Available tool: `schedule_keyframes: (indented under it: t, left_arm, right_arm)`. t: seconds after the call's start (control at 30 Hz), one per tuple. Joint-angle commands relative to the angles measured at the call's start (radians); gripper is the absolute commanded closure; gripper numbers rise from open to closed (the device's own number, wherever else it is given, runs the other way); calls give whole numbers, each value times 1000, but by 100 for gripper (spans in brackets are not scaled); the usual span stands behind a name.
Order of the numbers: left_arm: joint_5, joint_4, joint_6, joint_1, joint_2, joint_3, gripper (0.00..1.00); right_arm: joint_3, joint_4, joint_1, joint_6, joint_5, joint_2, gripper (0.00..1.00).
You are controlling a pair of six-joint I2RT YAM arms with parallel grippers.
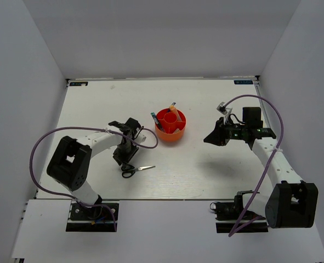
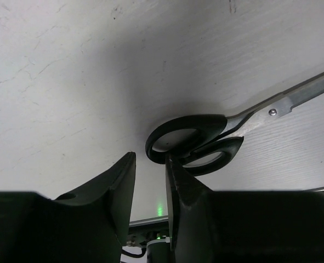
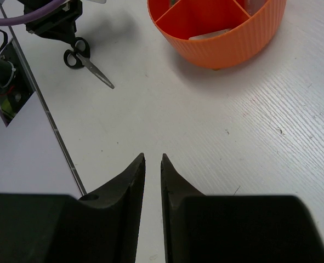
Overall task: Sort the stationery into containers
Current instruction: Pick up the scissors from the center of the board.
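Black-handled scissors [image 1: 135, 170] lie flat on the table, blades pointing right; they also show in the left wrist view [image 2: 194, 143] and the right wrist view [image 3: 86, 58]. My left gripper [image 1: 125, 159] [image 2: 149, 158] is down at the handle loops, jaws a little apart, with one fingertip [image 2: 171, 171] against the near loop's rim and a loop's rim between the jaws. The orange-red organizer cup [image 1: 171, 133] [image 3: 227, 52] holds an orange highlighter [image 1: 174, 114], dark pens [image 1: 153, 117] and a small white piece [image 3: 208, 36]. My right gripper [image 1: 208, 137] [image 3: 152, 157] hovers right of the cup, empty, jaws nearly together.
The table's near edge and the left arm's base [image 3: 5, 82] show in the right wrist view. White walls enclose the table on three sides. A purple cable [image 1: 145, 143] loops off the left arm near the cup.
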Motion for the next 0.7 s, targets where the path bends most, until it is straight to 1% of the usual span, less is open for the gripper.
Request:
schedule_keyframes:
  t: [0.0,0.13,0.17,0.37,0.53,0.67]
  left_arm:
    - [44,18,11,18,16,0,61]
    - [91,37,6,46,39,-7,63]
    - [99,40,6,49,41,-8,64]
    - [99,67,20,58,58,-34,65]
    - [96,101,15,60,58,-63,73]
    - [117,141,5,61,49,-92,75]
  right_arm:
    - [41,-6,-2,-11,-31,-28,79]
    - [40,-6,-2,-11,-31,-32,79]
    - [38,-9,-2,-11,-31,-35,78]
    - [41,-6,-5,-11,-38,-43,78]
    - [40,-4,-5,-10,-41,-51,78]
    - [41,-6,-8,-10,-45,-58,78]
